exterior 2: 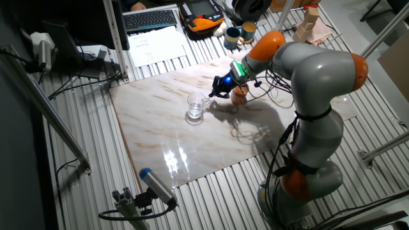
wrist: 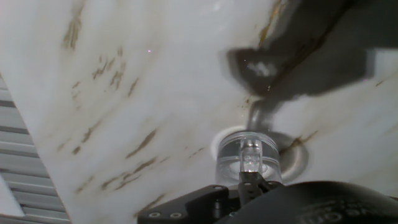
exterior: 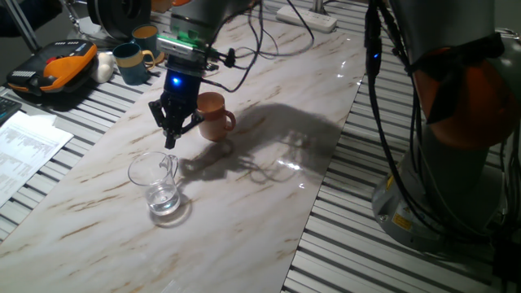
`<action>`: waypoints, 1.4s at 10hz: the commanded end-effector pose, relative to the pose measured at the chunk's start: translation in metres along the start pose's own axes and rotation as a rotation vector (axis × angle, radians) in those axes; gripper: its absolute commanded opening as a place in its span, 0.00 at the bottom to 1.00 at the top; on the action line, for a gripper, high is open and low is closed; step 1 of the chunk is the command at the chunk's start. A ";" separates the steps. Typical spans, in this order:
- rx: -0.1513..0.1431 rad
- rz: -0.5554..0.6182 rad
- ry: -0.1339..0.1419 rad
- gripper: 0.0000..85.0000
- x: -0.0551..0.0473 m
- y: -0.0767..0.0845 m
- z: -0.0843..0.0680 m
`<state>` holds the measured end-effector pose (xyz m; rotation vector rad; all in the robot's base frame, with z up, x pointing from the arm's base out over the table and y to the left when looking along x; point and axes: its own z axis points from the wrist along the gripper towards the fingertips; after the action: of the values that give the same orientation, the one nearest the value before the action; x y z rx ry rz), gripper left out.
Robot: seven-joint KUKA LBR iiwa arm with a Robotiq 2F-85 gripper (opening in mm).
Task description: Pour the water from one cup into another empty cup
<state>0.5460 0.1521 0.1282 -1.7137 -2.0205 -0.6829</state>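
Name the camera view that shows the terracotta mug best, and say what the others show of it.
One fixed view: the terracotta mug stands upright on the marble, handle visible, just behind the gripper, which only partly covers it. The other fixed view shows it smaller, partly hidden behind the gripper. The hand view shows only the glass mug, not the terracotta one.

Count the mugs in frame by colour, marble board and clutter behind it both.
Clear glass mug: 1, upright on the marble, a little water in it
Terracotta mug: 1, upright on the marble, behind the gripper
Dark teal mug: 1, off the marble at the back
Yellowish-orange mug: 1, off the marble at the back
Total: 4
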 end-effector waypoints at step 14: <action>-0.094 0.079 0.006 0.00 0.009 0.003 -0.003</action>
<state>0.5477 0.1585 0.1359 -1.8313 -1.9320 -0.7681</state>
